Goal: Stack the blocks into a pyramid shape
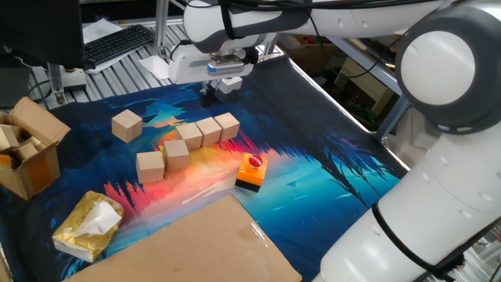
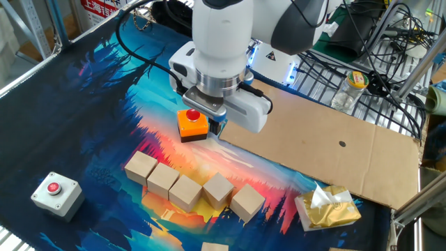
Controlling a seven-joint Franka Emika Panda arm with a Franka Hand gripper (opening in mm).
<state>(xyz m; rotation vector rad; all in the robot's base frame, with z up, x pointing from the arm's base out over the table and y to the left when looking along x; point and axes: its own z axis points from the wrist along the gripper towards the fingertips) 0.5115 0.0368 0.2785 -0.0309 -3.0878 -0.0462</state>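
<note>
Six wooden blocks [image 1: 188, 139] are seen unstacked in one fixed view; a grey button box [image 2: 54, 190] appears in full only in the other. The gripper's [image 1: 211, 98] fingers are together.

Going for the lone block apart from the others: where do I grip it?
From above, jaws on two opposite side faces of the lone block. It sits flat with no neighbour touching, so either face pair looks free; turn to match its edges.
</note>
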